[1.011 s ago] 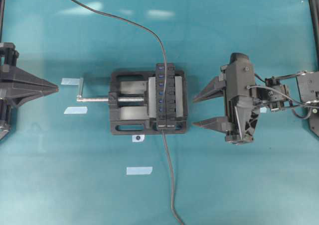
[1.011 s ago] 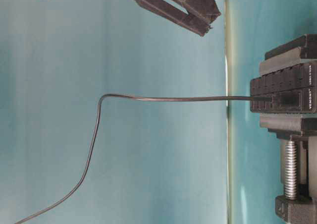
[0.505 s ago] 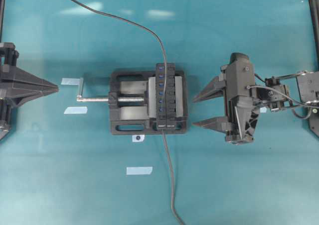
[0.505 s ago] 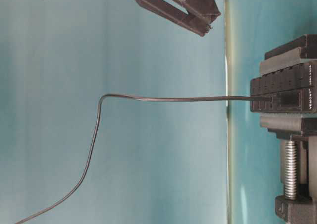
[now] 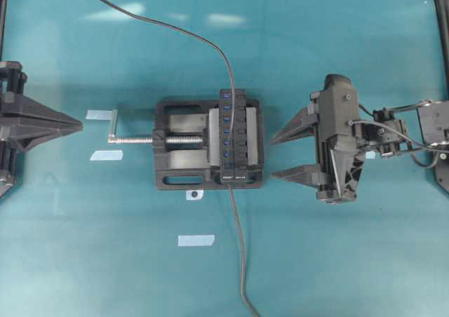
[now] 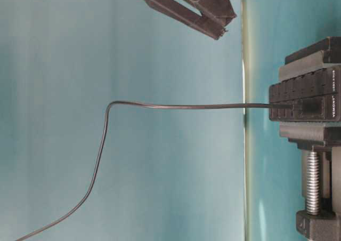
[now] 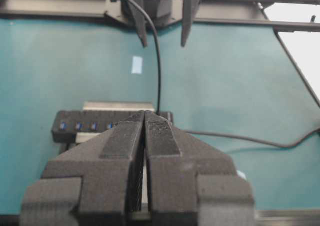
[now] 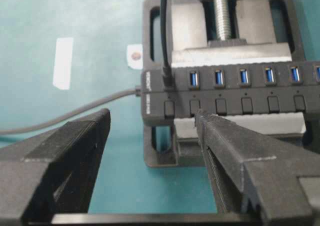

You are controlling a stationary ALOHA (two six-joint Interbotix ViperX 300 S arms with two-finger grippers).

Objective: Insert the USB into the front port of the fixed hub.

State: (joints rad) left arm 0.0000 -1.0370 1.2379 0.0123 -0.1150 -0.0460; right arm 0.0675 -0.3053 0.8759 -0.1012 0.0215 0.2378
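The USB (image 8: 167, 79) is seated in the fixed hub (image 8: 240, 93), which is steadied by the vise (image 5: 174, 145). The right gripper (image 5: 282, 154) is held open and empty beside it; the left gripper (image 7: 145, 117) is kept closed on nothing.

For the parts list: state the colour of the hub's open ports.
Blue, clearest in the right wrist view: fixed hub.

USB (image 8: 167, 78) in end port of fixed hub (image 5: 233, 136), clamped in vise (image 5: 182, 149), between both grippers.
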